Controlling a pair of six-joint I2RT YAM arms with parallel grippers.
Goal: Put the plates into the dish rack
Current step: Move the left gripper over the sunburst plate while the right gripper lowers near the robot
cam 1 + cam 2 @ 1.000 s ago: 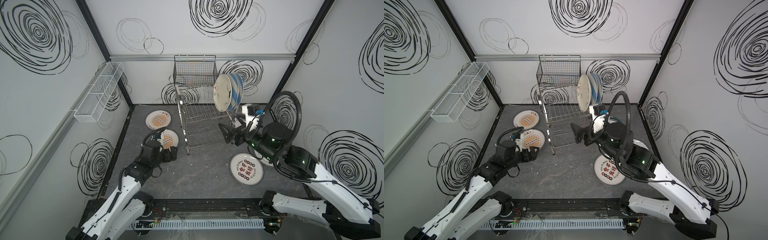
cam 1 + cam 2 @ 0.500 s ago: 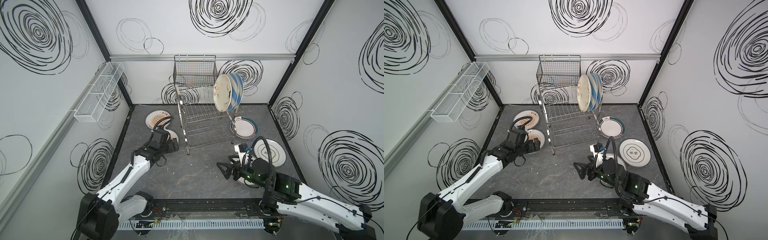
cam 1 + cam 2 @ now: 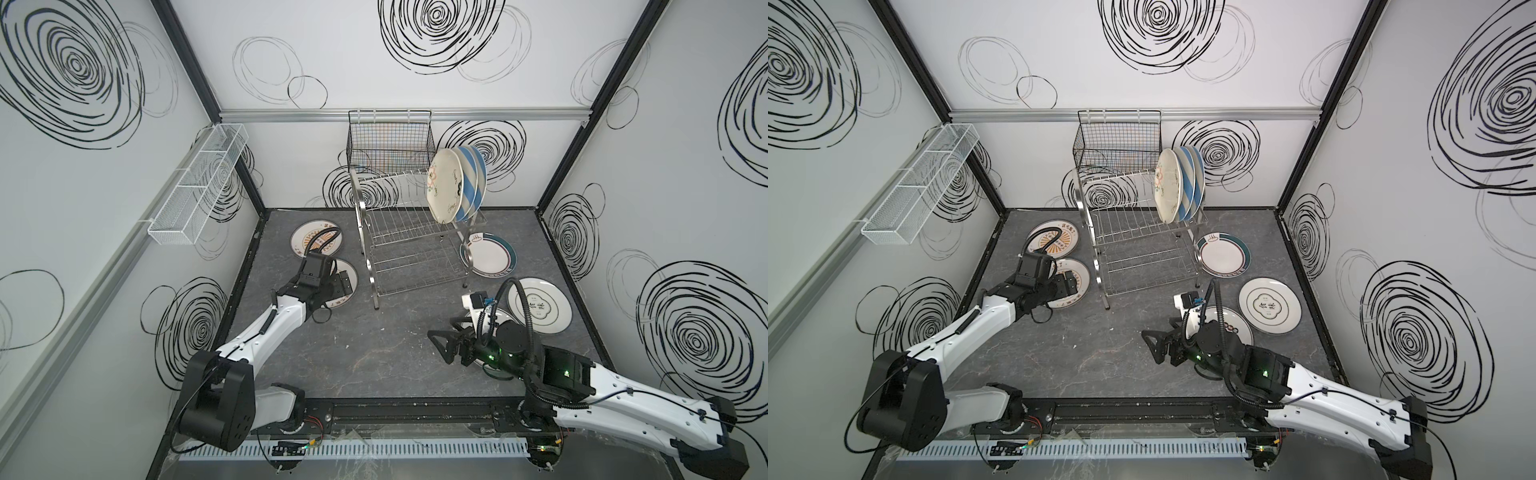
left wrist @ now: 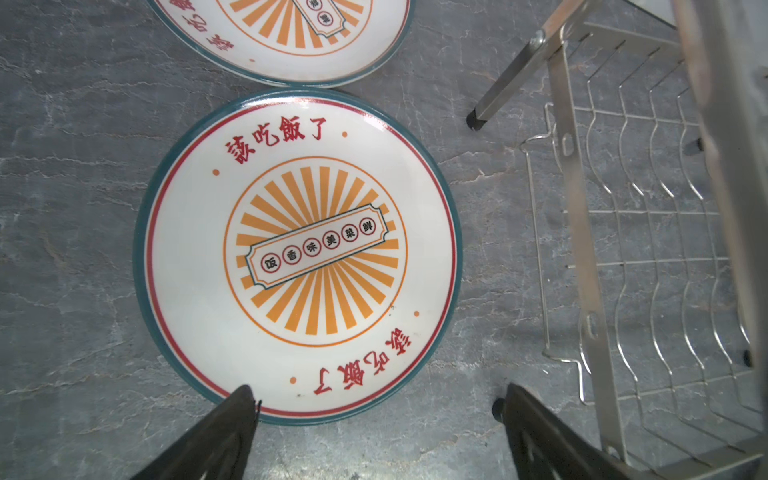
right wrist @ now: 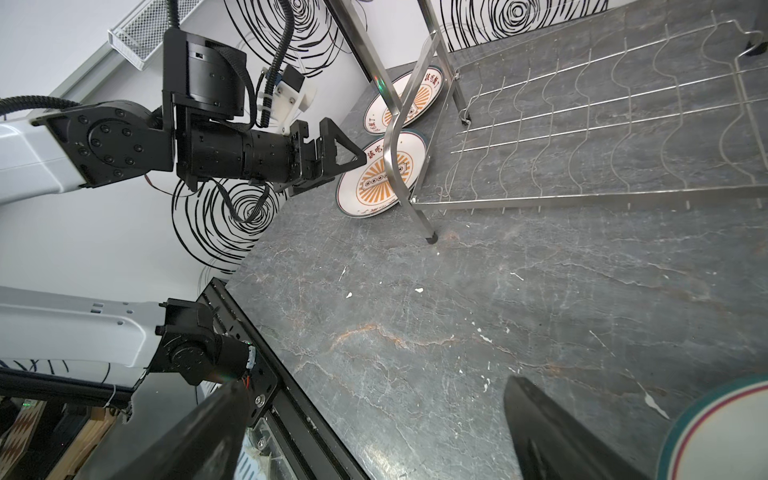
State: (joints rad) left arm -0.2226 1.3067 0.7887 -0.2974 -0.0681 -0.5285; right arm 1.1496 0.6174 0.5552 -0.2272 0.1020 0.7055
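Three plates (image 3: 455, 187) stand on edge in the top shelf of the dish rack (image 3: 399, 224). They are packed at its end on the right arm's side. Five more lie flat on the table (image 3: 374, 353) around the dish rack, so I think the job is less than half done.

The step now looks like picking up the next plate. The left gripper (image 4: 378, 395) hangs low over the near sunburst plate (image 4: 297, 245). That plate lies just beside the dish rack's front leg, on the left arm's side. The two fingers are wide apart and hold nothing. One fingertip (image 4: 243, 399) is over the plate's rim, and the other is over bare table by the leg. The far sunburst plate (image 3: 299, 243) lies farther back along the same side of the dish rack.

The right gripper (image 3: 440, 347) is in front of the dish rack, over bare table. Its fingers are wide apart too, and empty. The red-and-black plate (image 3: 1239, 328) lies under that arm. The teal-rimmed plate (image 3: 490, 257) lies just beside the dish rack on the right arm's side. The whitish plate with writing (image 3: 540, 305) lies nearer the front.

Next, I think the left gripper must go down and pinch the rim. Then it can lift, tip the plate up on edge and slide it into a free slot. The plate lies flat, so getting a finger under it looks hard. The leg is close and could get bumped.
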